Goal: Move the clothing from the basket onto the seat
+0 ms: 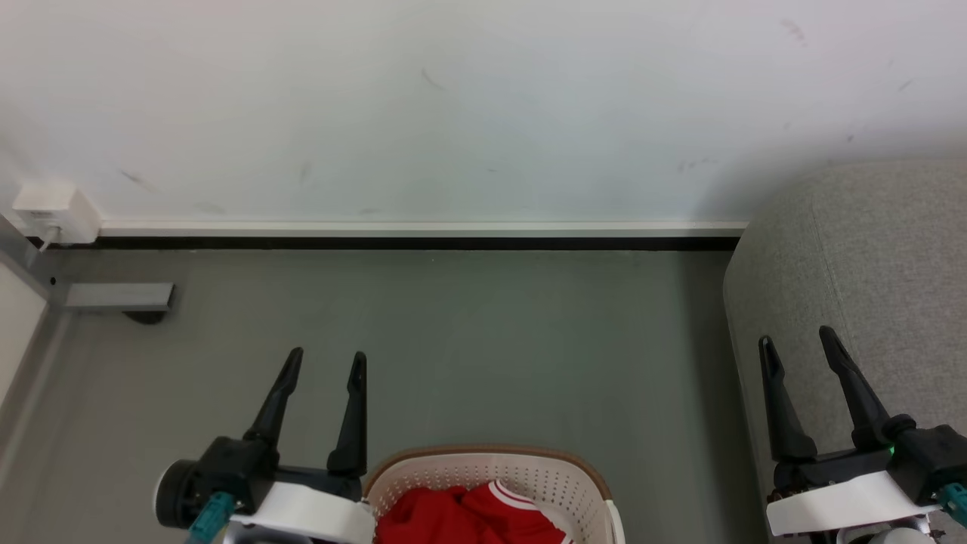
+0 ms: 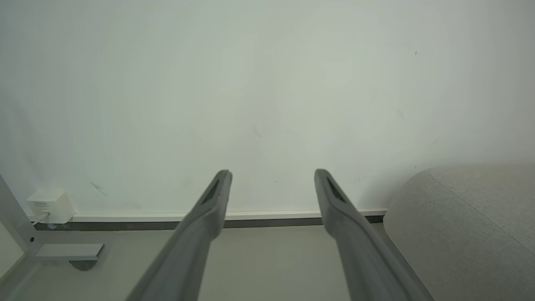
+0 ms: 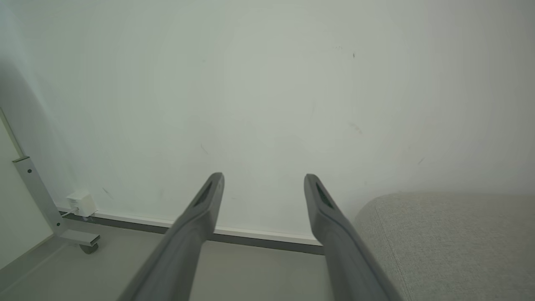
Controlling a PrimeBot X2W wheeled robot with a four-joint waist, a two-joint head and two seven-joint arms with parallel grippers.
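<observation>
Clothing: the bright red soft fabric garment with white stripe trim lies bunched inside the basket, at the near edge of the head view, between the two arms.
Basket: the cream-white perforated plastic laundry basket with a tan-brown rim stands on the grey-green floor, near and central.
Seat: the large light grey woven-fabric sofa sits to the right, with its rounded corner by the white wall, apart from the basket.
Left gripper: the left gripper has its jaws spread wide and empty, just left of the basket, with fingers pointing at the far wall.
Right gripper: the right gripper is likewise spread and empty, in front of the sofa's left side.
Step in hand: judged to be the start, with nothing grasped and the garment not yet lifted.
Next move: probably a gripper must tip down over the basket, close on a thick fold of red fabric, lift it clear of the rim, then carry it right onto the seat.
</observation>
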